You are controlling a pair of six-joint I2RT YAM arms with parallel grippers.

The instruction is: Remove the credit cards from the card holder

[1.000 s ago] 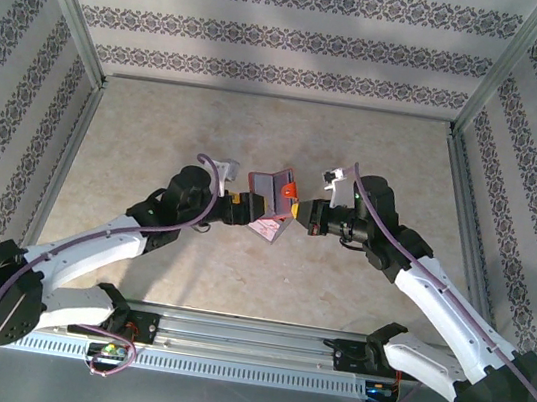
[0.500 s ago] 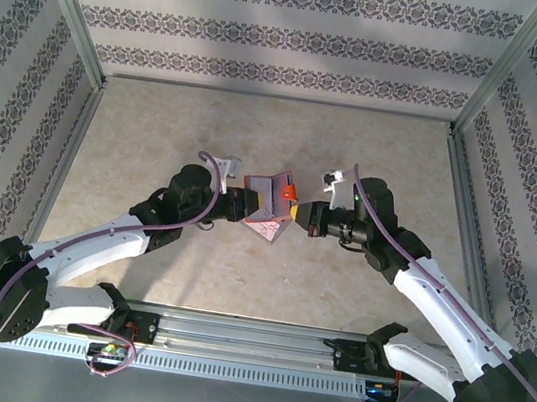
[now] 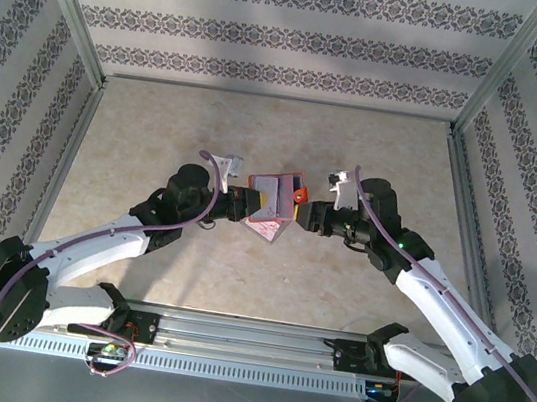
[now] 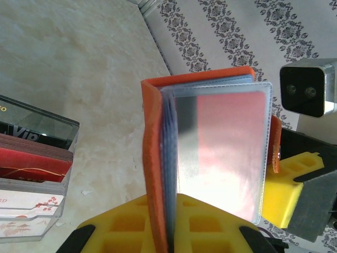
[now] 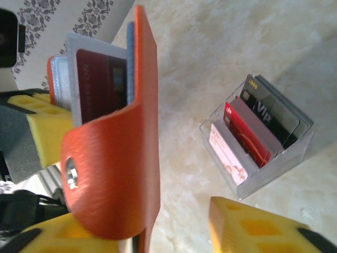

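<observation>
The small, flat, orange-red folding card holder (image 3: pixel 275 190) is held up roughly flat over the beige marbled counter (image 3: pixel 259 129), its covers parted like a book. The left hand (image 3: pixel 246 204) is pressed together on the left edge of the card holder. In the left wrist view its yellow fingers (image 4: pixel 118 219) pinch the orange cover and the grey-blue pockets from both sides. A reddish card (image 4: pixel 226 153) in a clear plastic sleeve fans out from the card holder's fold.

On the opposite side of the card holder, the right hand (image 3: pixel 305 214) is spread. In the right wrist view the card holder's rounded snap tab (image 5: pixel 113 174) lies beside one yellow finger (image 5: pixel 58 234), and the other finger stands apart from it.

Just on the arm-base side of the card holder in the top view, a clear plastic box (image 3: pixel 266 229) of upright cards sits on the counter.
</observation>
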